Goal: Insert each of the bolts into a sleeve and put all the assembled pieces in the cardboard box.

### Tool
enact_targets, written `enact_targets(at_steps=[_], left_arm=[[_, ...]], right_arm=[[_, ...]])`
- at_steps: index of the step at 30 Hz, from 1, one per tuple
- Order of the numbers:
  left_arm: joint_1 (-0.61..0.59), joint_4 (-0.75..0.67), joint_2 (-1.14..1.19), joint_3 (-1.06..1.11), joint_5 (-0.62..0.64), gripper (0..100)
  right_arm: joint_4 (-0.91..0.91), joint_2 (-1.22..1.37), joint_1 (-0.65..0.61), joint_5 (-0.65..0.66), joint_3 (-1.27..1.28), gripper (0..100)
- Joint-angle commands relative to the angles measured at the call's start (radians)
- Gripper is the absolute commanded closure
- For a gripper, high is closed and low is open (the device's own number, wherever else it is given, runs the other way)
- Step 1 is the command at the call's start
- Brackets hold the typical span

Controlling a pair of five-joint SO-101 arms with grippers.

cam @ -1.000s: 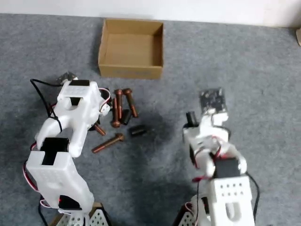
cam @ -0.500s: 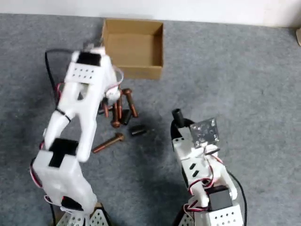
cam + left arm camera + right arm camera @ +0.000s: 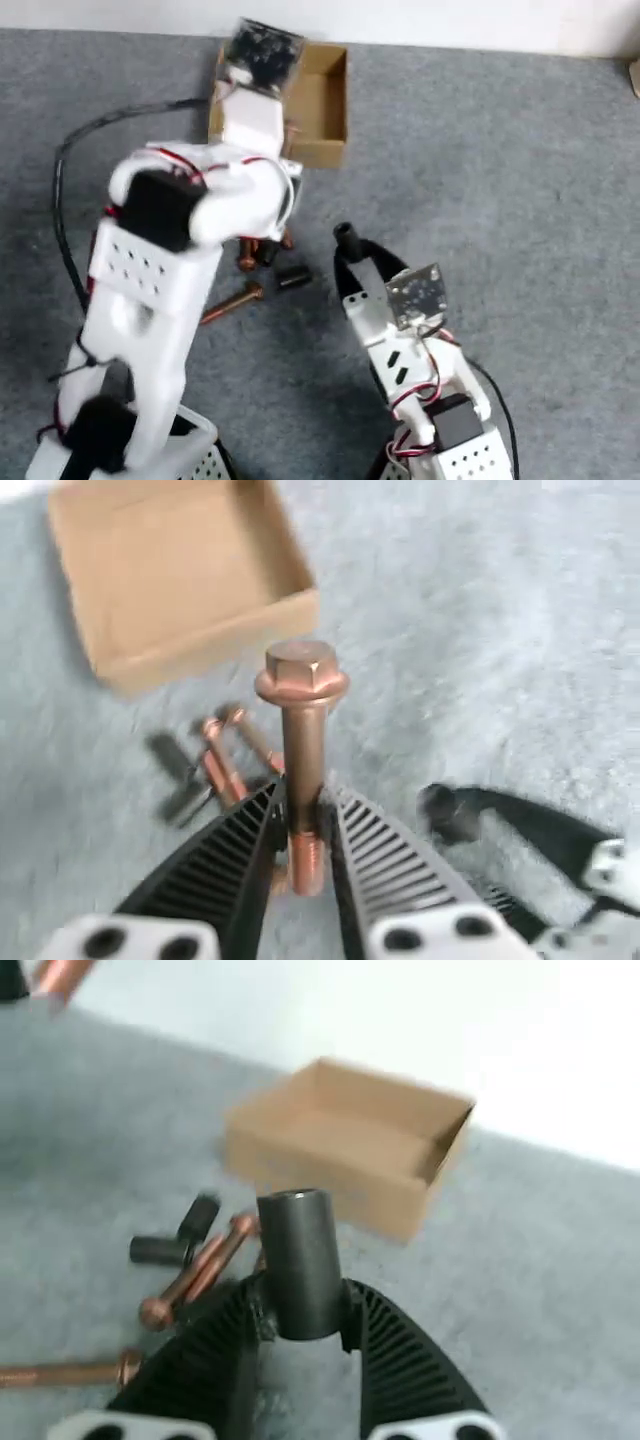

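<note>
Left gripper (image 3: 303, 808) is clamping a copper bolt (image 3: 303, 695), right gripper (image 3: 300, 1302) a black sleeve (image 3: 298, 1250) — cardboard box (image 3: 165, 570) is showing bare floor.

This looks like a small robotics lab or a hobby workshop. The desk (image 3: 560, 200) is covered in grey felt-like matting and backs onto a plain white wall (image 3: 450, 15). Two white plastic robot arms (image 3: 150, 290) stand on it, with a loose black cable (image 3: 60, 190) and an uncovered circuit board (image 3: 415, 295). Copper-coloured bolts (image 3: 228, 303), black sleeves (image 3: 292, 277) and a plain cardboard box (image 3: 318, 152) lie on the matting.
</note>
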Motion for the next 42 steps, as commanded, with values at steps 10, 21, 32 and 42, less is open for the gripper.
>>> enact_targets(at_steps=[10, 21, 32, 42], left_arm=[[0.028, -0.776, -0.679, 0.897, -0.002, 100], [0.084, -1.375, -1.173, 1.607, 0.281, 99], [0.133, -1.379, -1.173, 1.623, 0.511, 99], [0.166, -1.442, -1.171, 1.71, 0.511, 99]], right_arm=[[-0.042, -0.012, 0.056, -0.072, 0.022, 99.5], [-0.042, -0.012, 0.05, -0.072, 0.024, 99.5], [-0.042, -0.012, 0.048, -0.071, 0.025, 99.5], [-0.001, -0.012, 0.013, -0.068, 0.019, 99.5]])
